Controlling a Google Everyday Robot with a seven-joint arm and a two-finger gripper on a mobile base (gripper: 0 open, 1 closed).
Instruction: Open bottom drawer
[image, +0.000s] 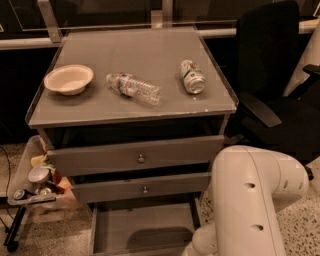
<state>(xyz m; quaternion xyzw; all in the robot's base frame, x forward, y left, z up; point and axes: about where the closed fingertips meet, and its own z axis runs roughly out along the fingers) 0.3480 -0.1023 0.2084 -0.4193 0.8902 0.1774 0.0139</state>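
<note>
The bottom drawer (142, 227) of the grey cabinet stands pulled out, and its plain grey inside shows at the bottom of the camera view. Its front and knob are below the frame edge. The middle drawer front (142, 187) and the top drawer front (137, 156) above it each show a small round knob. My white arm (250, 200) fills the lower right, bending down beside the open drawer. The gripper is out of view below the frame.
On the cabinet top (125, 110) lie a beige bowl (68, 79), a plastic bottle on its side (134, 88) and a can on its side (192, 76). A black office chair (280, 90) stands at the right. A cluttered tray on a stand (35, 187) is at the left.
</note>
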